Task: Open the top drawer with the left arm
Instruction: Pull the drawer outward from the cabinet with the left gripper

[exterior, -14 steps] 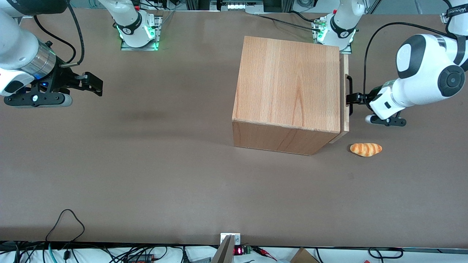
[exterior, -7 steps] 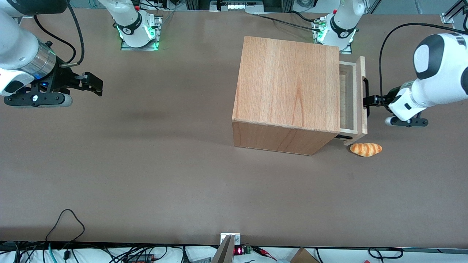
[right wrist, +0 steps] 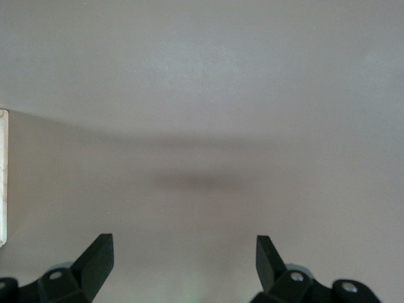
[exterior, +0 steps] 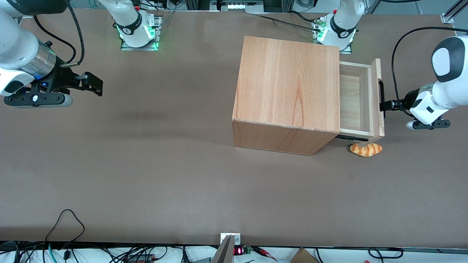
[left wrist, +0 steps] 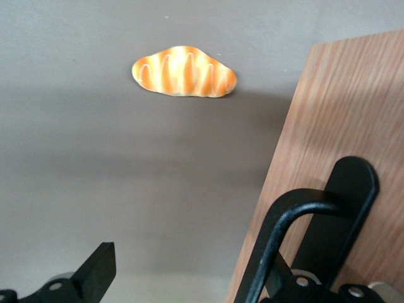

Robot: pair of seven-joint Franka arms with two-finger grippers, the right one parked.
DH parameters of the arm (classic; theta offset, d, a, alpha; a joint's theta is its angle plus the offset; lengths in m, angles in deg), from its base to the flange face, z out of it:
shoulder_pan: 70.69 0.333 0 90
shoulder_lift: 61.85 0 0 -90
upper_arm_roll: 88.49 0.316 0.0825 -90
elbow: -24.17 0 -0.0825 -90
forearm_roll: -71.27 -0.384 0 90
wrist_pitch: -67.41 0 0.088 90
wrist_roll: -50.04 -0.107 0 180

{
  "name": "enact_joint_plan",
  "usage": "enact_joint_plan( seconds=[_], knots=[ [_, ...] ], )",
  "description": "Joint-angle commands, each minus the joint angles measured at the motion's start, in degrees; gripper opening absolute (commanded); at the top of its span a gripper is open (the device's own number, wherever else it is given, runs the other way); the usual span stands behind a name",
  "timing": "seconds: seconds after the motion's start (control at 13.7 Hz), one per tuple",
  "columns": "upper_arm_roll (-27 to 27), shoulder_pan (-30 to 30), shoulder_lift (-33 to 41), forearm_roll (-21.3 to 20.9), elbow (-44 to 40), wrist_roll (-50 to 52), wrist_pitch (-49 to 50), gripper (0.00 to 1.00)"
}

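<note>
The top drawer stands pulled out of the wooden cabinet, and its pale plank interior shows from above. Its flat front panel carries a slim black bar handle. The left arm's gripper is at the handle, in front of the drawer. It is open. One finger hangs free over the table, and the handle bar covers where the other finger sits.
A small orange striped bread roll lies on the brown table, just nearer the front camera than the open drawer's corner. Cables run along the table's near edge.
The drawer has slid from nearly closed to well out of the cabinet. The left arm's gripper has drawn back with the handle toward the working arm's end of the table.
</note>
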Motion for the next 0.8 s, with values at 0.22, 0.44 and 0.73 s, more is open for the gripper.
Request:
enact_joint_plan(
  seconds=[0.22, 0.44, 0.73],
  knots=[
    [-0.4, 4.2, -4.8, -2.2, -4.0, -0.1, -2.2, 1.00],
    [-0.4, 4.9, -5.4, -2.1, -4.7, -1.1, -2.0, 1.00],
    [-0.5, 6.5, -5.6, -0.8, -6.6, -2.8, 0.2, 1.00]
  ],
)
